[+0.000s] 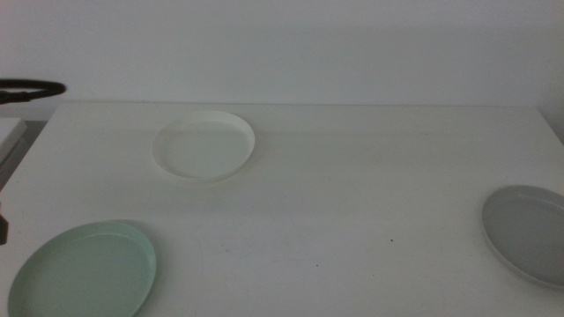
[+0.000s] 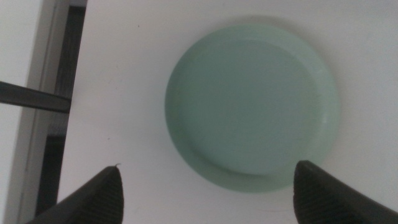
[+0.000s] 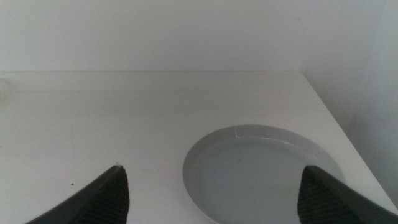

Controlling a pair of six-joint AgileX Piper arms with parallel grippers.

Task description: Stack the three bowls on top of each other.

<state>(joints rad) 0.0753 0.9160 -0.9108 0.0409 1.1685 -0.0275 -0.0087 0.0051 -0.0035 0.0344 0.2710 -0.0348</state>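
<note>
The white bowl (image 1: 204, 145) sits at the back left of the table. The pale mint green bowl (image 1: 84, 270) lies at the front left, and the grey bowl (image 1: 529, 232) at the right edge. Only a bit of my left arm shows in the middle view. My left gripper (image 2: 208, 186) hangs above the mint green bowl (image 2: 252, 102), jaws wide open and empty. My right gripper (image 3: 214, 186) is low over the table just short of the grey bowl (image 3: 264, 168), jaws wide open and empty.
The white table (image 1: 352, 194) ends at a pale wall behind. A dark cable loop of my left arm shows near the table's back left corner. The table's left edge (image 2: 78, 93) and a dark gap run beside the mint bowl.
</note>
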